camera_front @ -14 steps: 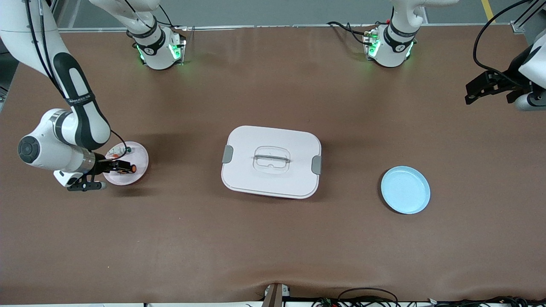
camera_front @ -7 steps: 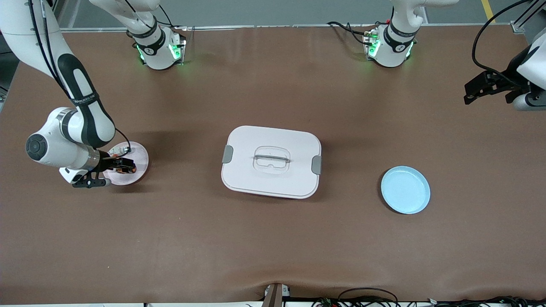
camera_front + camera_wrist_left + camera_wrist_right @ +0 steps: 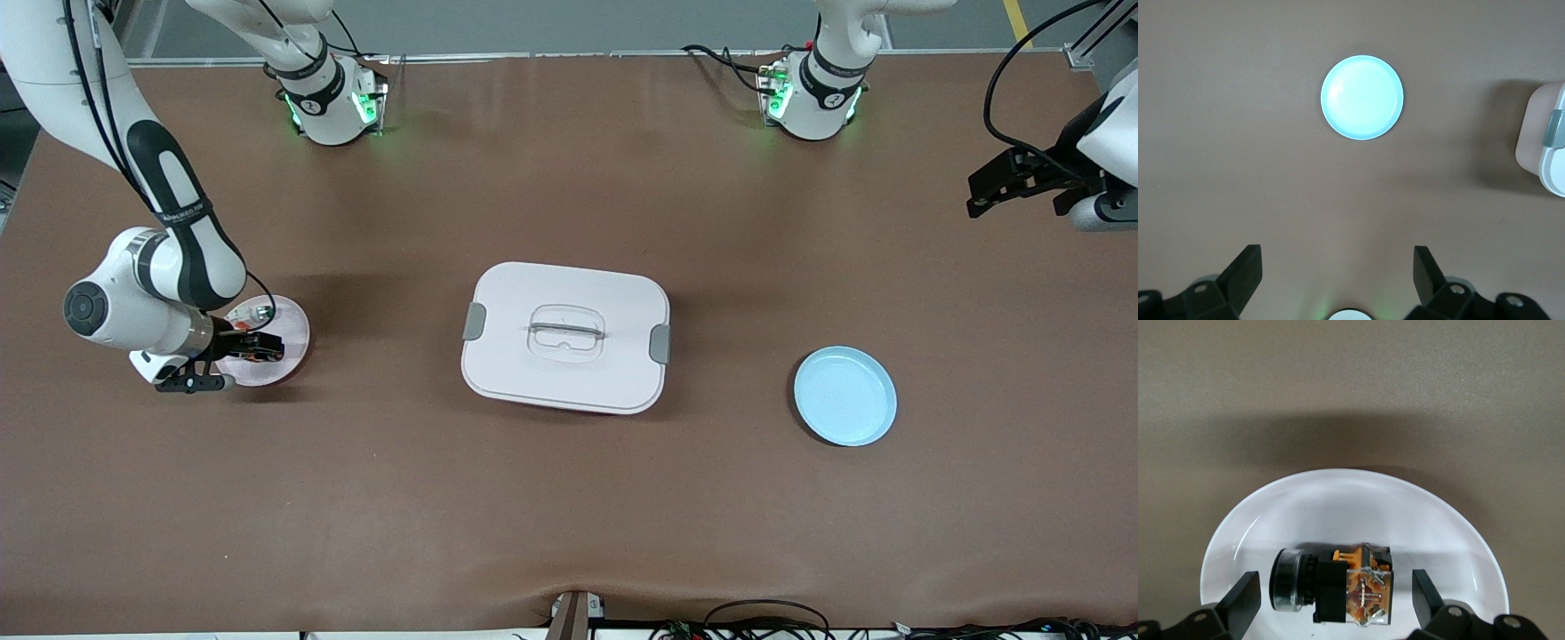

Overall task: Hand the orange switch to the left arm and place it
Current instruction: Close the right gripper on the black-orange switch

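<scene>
The orange switch (image 3: pixel 1338 590) lies on its side on a small pink plate (image 3: pixel 293 331) toward the right arm's end of the table. It has a black body with orange markings. In the front view the switch (image 3: pixel 260 355) shows only as a bit of orange under the hand. My right gripper (image 3: pixel 1336 600) is open and low over the plate (image 3: pixel 1351 500). One finger stands on each side of the switch and neither touches it. The white box (image 3: pixel 565 336) sits mid-table. My left gripper (image 3: pixel 980 199) waits open, high above the left arm's end of the table.
A light blue plate (image 3: pixel 845 396) lies between the box and the left arm's end; the left wrist view shows this plate (image 3: pixel 1362 97) and a corner of the box (image 3: pixel 1541 143). A small silver-and-white part (image 3: pixel 253 313) shares the pink plate.
The right arm has shifted a little toward the pink plate, and its gripper now covers the switch's orange cap in the front view. The left arm has stayed put.
</scene>
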`<state>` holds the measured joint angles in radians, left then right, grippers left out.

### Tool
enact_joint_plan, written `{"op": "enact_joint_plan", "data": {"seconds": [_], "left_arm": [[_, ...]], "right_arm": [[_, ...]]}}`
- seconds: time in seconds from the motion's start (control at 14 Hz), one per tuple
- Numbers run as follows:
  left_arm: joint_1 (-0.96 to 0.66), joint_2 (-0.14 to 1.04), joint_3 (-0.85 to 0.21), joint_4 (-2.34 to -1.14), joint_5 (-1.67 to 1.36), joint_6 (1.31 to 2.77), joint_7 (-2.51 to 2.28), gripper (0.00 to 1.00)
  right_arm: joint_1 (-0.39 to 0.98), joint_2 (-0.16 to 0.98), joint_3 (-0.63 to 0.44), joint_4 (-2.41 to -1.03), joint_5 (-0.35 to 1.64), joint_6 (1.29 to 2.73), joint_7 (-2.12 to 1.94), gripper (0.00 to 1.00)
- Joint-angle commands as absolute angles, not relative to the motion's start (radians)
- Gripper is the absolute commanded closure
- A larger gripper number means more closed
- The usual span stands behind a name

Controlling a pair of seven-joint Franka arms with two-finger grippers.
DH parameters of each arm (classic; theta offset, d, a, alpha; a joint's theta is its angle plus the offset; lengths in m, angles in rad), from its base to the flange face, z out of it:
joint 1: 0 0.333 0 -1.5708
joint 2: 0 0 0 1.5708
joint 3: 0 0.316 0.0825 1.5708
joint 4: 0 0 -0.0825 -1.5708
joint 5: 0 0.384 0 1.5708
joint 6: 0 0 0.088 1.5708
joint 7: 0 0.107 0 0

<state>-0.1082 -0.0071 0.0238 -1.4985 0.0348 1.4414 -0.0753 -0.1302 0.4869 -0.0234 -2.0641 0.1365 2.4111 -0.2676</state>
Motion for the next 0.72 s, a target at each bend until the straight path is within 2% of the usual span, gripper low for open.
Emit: {"op": "enact_joint_plan", "data": {"seconds": [0.0, 0.29, 0.36, 0.5, 0.57, 0.65], "left_arm": [[-0.109, -0.002, 0.025, -1.486, 0.023, 1.433, -0.057, 0.00], [-0.112, -0.002, 0.023, -1.485, 0.025, 1.434, -0.057, 0.00], [-0.112, -0.002, 0.015, -1.485, 0.023, 1.434, -0.057, 0.00], [-0.112, -0.003, -0.006, -1.485, 0.023, 1.434, -0.061, 0.00], [-0.110, -0.005, -0.009, -1.483, 0.025, 1.434, -0.063, 0.00], [-0.110, -0.005, -0.009, -1.483, 0.026, 1.436, -0.063, 0.00]], "right_arm": [[-0.150, 0.499, -0.012, -2.057, 0.153, 2.427, -0.264, 0.00], [-0.149, 0.499, -0.012, -2.059, 0.153, 2.424, -0.264, 0.00], [-0.149, 0.499, -0.012, -2.057, 0.153, 2.424, -0.264, 0.12], [-0.150, 0.499, -0.012, -2.059, 0.153, 2.424, -0.264, 0.46], [-0.150, 0.499, -0.011, -2.059, 0.155, 2.422, -0.261, 0.70], [-0.149, 0.499, -0.011, -2.057, 0.159, 2.416, -0.232, 1.00]]}}
